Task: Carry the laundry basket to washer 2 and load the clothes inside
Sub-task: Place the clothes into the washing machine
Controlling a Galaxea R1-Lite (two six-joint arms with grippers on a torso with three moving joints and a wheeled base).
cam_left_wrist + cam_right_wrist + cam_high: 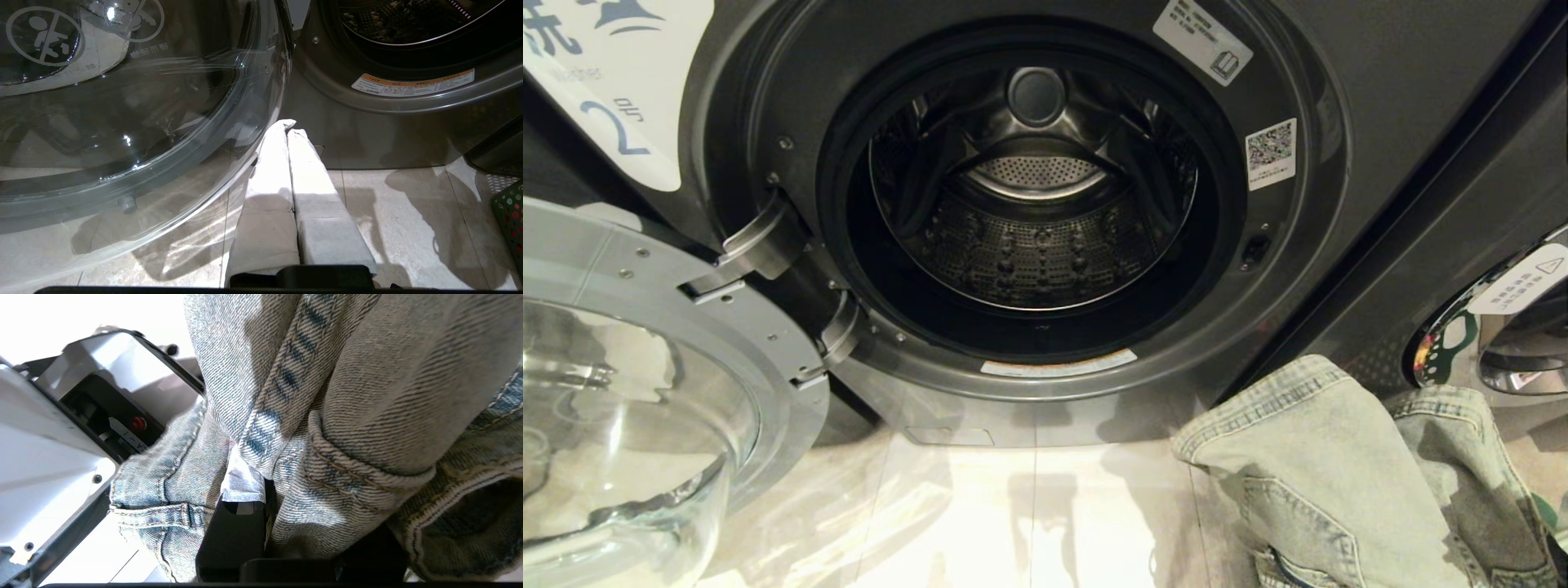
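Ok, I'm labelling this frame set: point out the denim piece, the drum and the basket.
denim piece [1307, 457]: head view, flat panel under its hem.
drum [1033, 245]: head view, perforated lower wall.
basket [510, 208]: left wrist view, holed green wall at picture edge.

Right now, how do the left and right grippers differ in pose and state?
The left gripper is shut on nothing, its padded fingers pressed together; the right gripper is shut on the denim garment, fabric bunched between its jaws.
The left gripper sits low above the floor beside the open glass door of washer 2; the right gripper is buried in denim and hidden by it in the head view.
Shared: neither is inside the drum.
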